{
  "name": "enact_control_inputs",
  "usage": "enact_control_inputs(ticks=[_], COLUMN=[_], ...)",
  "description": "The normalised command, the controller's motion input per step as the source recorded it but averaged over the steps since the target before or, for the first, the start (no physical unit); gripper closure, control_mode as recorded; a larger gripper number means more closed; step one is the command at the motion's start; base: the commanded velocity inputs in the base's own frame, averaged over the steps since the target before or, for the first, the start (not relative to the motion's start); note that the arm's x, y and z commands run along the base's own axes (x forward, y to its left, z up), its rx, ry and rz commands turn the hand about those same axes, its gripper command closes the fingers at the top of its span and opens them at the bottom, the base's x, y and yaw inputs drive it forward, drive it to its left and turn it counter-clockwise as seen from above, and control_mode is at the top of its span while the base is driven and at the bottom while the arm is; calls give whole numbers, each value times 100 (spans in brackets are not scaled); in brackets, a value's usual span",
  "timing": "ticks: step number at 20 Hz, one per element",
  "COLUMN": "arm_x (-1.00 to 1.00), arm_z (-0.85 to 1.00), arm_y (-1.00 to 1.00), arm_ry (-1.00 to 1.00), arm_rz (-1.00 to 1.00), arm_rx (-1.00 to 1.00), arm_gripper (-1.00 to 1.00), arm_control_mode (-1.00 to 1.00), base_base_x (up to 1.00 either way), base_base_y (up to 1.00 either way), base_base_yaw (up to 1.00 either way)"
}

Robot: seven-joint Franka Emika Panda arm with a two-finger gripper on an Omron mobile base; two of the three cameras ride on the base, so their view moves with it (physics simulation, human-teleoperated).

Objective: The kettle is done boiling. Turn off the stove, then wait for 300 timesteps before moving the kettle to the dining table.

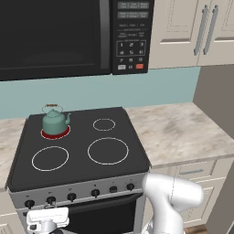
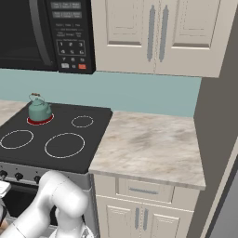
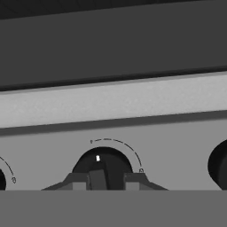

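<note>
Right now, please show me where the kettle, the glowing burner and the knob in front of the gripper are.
kettle [image 1: 55, 121]: left base view, on its teal body.
glowing burner [image 1: 64, 133]: left base view, on its red ring right of the kettle.
knob [image 3: 103, 162]: hand view, on its dark face beside the white mark.

Item: legible markings, range and microwave

Microwave keypad [image 1: 131, 35]: digit and button labels too small to read. Stove knob [image 3: 103, 165]: white pointer mark, arc scale around it, no readable text.

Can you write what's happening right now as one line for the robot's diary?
stage: turning stove off | gripper: closed on knob | kettle: on glowing red back-left burner | not moved yet
</note>
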Motion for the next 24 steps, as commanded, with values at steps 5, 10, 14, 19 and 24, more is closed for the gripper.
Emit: enact_control_inputs(ticks=[5,10,14,19,24], arm_x=[-1,0,-3,-6,0], arm_z=[0,0,0,1,0], arm_y=[0,0,-4,-8,-1], arm_ry=[0,0,0,0,-1], arm_rz=[0,0,0,-1,0], arm_rx=[0,0,0,0,1], arm_gripper=[100,100,100,100,100], arm_control_mode=[-100,-100,-100,-100,-100], base_base_x=[0,0,0,0,0], base_base_y=[0,0,0,0,0], base_base_yaw=[0,0,0,0,0])
